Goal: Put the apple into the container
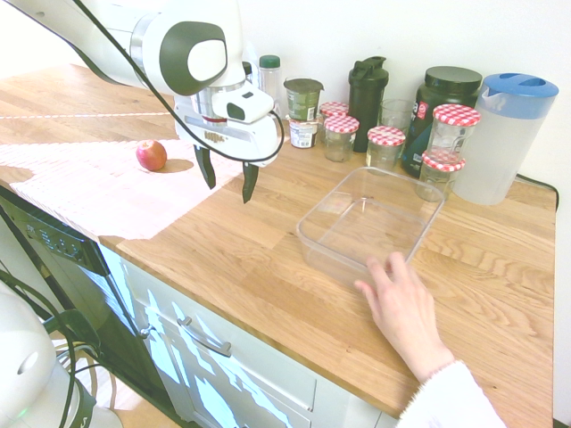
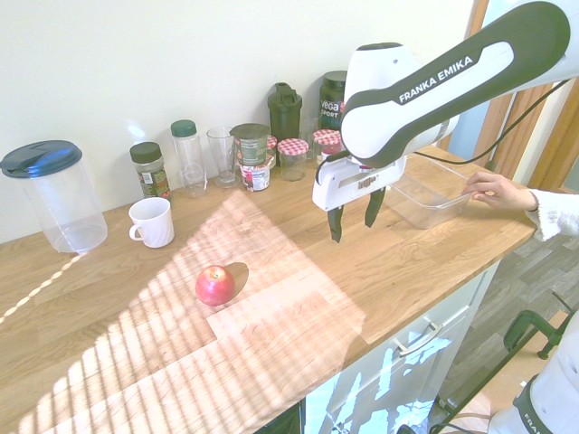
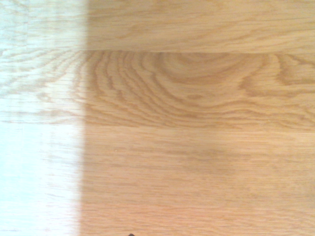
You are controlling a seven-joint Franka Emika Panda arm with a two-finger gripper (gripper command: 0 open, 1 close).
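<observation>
One bit of readable text – "FRANKA EMIKA" on the arm [image 2: 452, 77] – whose gripper [image 1: 227, 183] hangs with jaws wide and empty over the worktop [image 1: 241, 241], between the apple [image 1: 152, 155] and the clear container [image 1: 361, 223].

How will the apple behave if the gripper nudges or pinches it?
The apple is round and sits loose on the flat countertop, so a sideways nudge would probably roll it. Its skin looks smooth and glossy, so the open gripper may slip unless it closes across the middle.
</observation>
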